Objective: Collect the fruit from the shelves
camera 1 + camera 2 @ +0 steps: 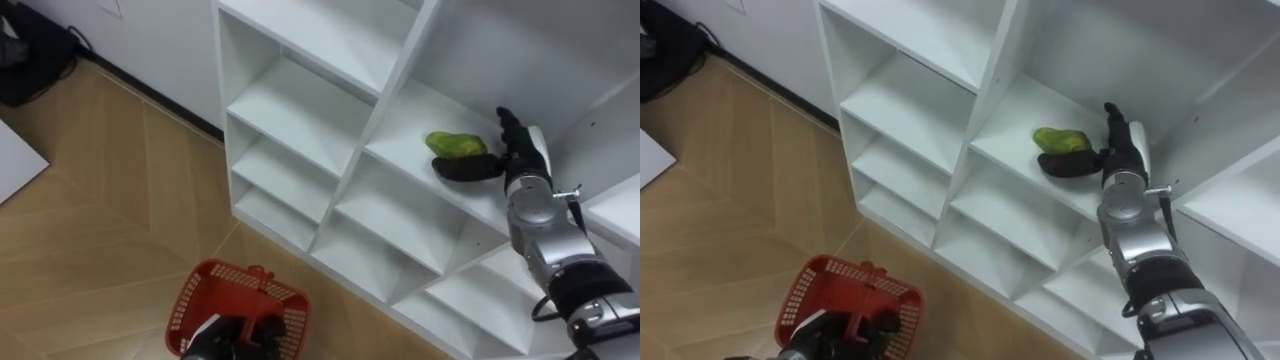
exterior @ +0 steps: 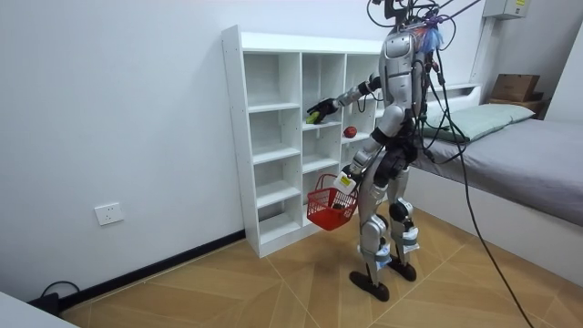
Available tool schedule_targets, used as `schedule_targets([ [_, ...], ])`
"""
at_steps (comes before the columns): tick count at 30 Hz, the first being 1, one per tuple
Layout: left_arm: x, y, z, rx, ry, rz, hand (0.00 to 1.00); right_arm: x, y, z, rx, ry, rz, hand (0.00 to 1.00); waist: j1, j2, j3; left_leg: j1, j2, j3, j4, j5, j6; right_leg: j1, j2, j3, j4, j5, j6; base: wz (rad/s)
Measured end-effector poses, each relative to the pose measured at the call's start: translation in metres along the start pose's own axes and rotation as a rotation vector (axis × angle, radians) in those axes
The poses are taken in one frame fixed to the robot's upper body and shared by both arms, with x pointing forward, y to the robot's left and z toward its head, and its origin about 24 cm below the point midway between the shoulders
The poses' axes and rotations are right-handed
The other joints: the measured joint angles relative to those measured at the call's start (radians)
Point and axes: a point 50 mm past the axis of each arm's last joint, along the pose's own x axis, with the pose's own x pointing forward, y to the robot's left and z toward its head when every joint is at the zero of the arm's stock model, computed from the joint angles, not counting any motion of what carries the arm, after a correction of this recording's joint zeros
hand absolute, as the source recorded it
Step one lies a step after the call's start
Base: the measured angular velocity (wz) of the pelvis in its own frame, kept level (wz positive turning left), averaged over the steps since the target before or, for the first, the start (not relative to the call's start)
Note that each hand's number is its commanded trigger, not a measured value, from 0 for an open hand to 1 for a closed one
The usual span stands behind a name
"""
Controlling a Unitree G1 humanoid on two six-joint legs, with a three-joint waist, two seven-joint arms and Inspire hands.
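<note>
Right hand (image 1: pixel 517 150), left eye view: inside an upper compartment of the white open shelf unit (image 1: pixel 290 105), partly open. One dark part of it lies along the near side of the green oblong fruit (image 1: pixel 455 144), touching or nearly so. The rest points into the compartment at the fruit's 3 o'clock. No closed grip seen. Judgement: the hand is set to bracket the fruit before closing.

The fruit lies on its side on the shelf board. It is smooth and slightly lumpy, yellow-green on top and darker below.

Left hand (image 1: pixel 235 340), at 7 o'clock of the view, has its fingers curled round the handle of the red plastic mesh basket (image 1: pixel 190 300). The basket is held low over the wooden floor (image 1: pixel 100 200), likely to keep it ready for the drop.

Room view: the robot stands upright facing the unit, right arm stretched level to the green fruit, basket hanging beside its thigh. A small red round fruit (image 2: pixel 349 132) sits on a shelf at 4 o'clock of the reaching hand, not yet collected.

Right eye view: same arrangement. The left hand hides much of the basket's inside, so its contents cannot be told.
</note>
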Motion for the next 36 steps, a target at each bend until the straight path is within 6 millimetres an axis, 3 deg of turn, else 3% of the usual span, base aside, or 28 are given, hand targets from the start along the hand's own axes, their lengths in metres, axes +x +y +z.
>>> schedule_targets([
  [8,0.000,0.002,0.000,0.000,0.002,0.003,1.00,0.002,-0.012,0.000,-0.015,-0.004,-0.049,1.00,-0.006,-0.001,-0.0011,0.003,0.001,0.003,0.001,0.000,0.000,0.002,0.000,0.001,0.000,0.000,0.000,-0.01],
  [27,0.000,0.002,-0.001,0.022,0.007,0.008,1.00,0.001,-0.010,-0.002,-0.005,0.000,-0.014,1.00,-0.007,0.003,-0.0014,0.006,0.001,0.002,0.002,0.000,0.000,0.005,0.000,0.005,0.000,0.000,0.000,0.00],
  [36,0.000,0.004,0.002,0.036,0.000,0.015,1.00,0.000,-0.006,0.004,0.043,-0.016,0.002,1.00,-0.031,0.003,-0.0017,-0.005,0.001,0.001,0.005,0.000,0.000,-0.001,0.001,-0.009,-0.001,0.000,0.000,0.01],
])
